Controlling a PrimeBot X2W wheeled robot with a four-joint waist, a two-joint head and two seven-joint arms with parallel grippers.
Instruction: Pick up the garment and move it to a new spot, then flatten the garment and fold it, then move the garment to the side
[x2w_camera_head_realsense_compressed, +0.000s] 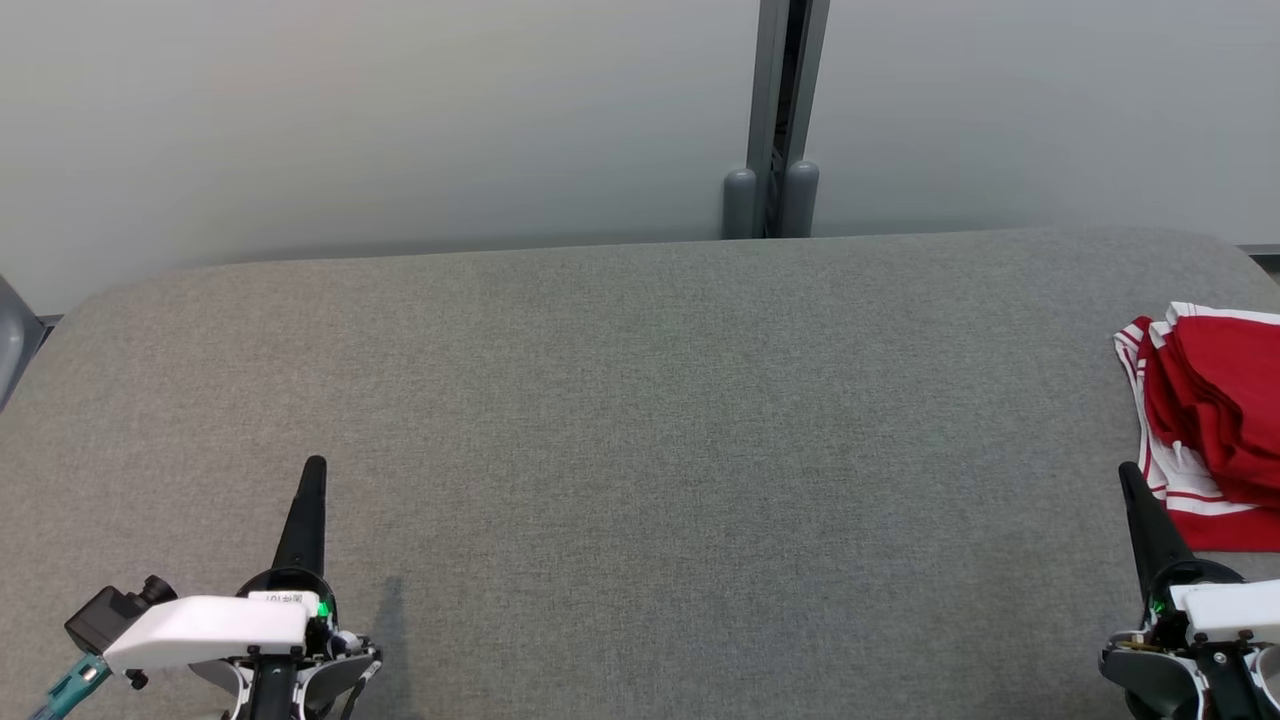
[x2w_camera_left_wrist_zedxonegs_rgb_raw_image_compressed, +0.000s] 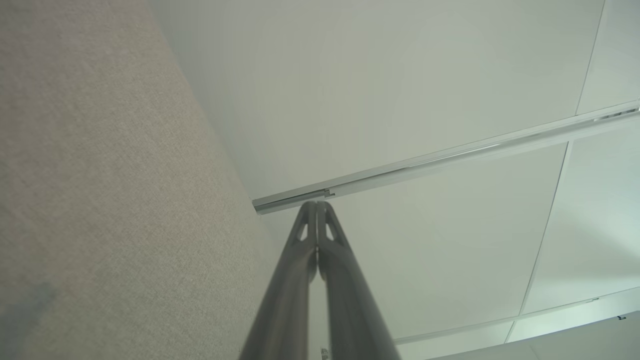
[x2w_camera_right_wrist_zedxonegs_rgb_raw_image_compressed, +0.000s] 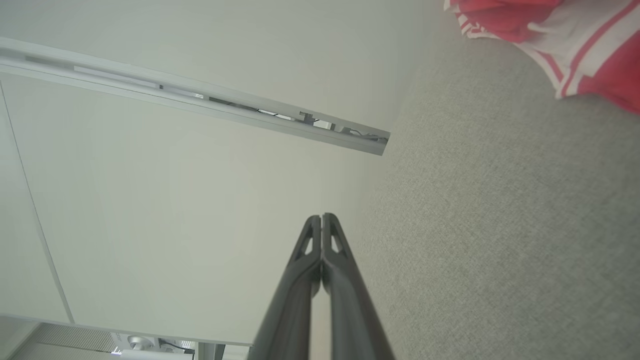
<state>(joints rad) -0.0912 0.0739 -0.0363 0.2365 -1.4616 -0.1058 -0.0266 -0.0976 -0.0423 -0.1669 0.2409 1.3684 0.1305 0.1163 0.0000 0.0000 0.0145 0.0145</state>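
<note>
Even soft daylight, faint shadows, sharp focus, wide-angle wrist distortion

The red-and-white garment runs off the head view's edge at 3 o'clock; in the right wrist view it is a blurred corner cropped at 1 o'clock. The left gripper at 7 o'clock and right gripper at 5 o'clock are cut by the bottom edge. The white label on the left one is too small to read. A grey shape at 9 o'clock is cropped beyond telling.
</note>
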